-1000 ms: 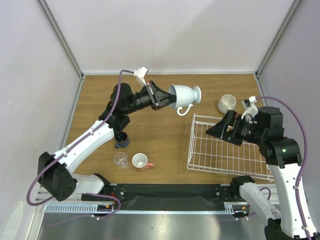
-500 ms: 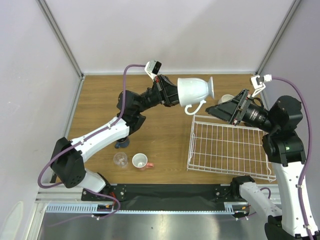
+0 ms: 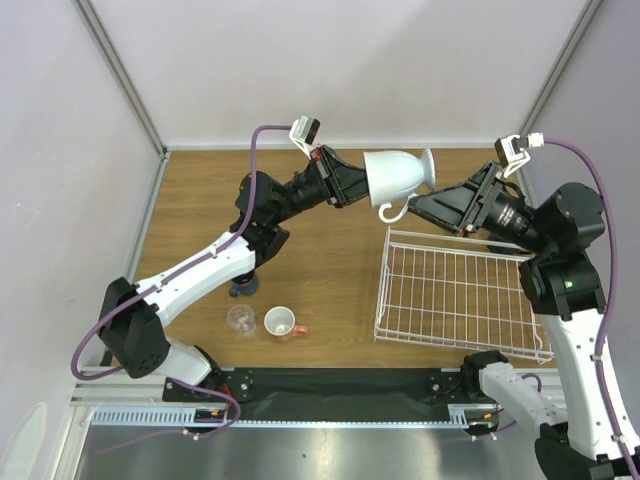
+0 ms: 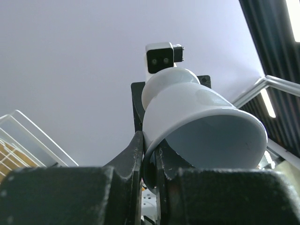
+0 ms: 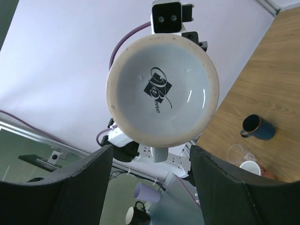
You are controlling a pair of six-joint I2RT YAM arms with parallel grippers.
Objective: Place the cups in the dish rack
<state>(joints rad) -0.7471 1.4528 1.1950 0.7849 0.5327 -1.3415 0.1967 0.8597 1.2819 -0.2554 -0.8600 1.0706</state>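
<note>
My left gripper [image 3: 362, 186] is shut on the rim of a white footed mug [image 3: 402, 176] and holds it on its side in the air, behind the far-left corner of the white wire dish rack [image 3: 455, 292]. In the left wrist view the fingers [image 4: 137, 154] pinch the mug's rim [image 4: 197, 117]. My right gripper [image 3: 425, 207] is open and empty, pointing at the mug's base [image 5: 161, 89]; its jaws stand wide apart below the base without touching it. A dark blue mug [image 3: 243, 284], a clear glass [image 3: 240, 318] and a reddish-pink cup [image 3: 281, 323] stand on the table at the left.
The rack holds no cups. The right wrist view also shows the dark blue mug [image 5: 258, 126], the glass [image 5: 236, 152] and the pink cup [image 5: 251, 168] on the wood table [image 3: 330, 270]. White walls enclose the table on three sides.
My left arm has carried the white mug to the right and turned its base towards the right gripper. The right gripper has risen off the rack and now faces the mug.
</note>
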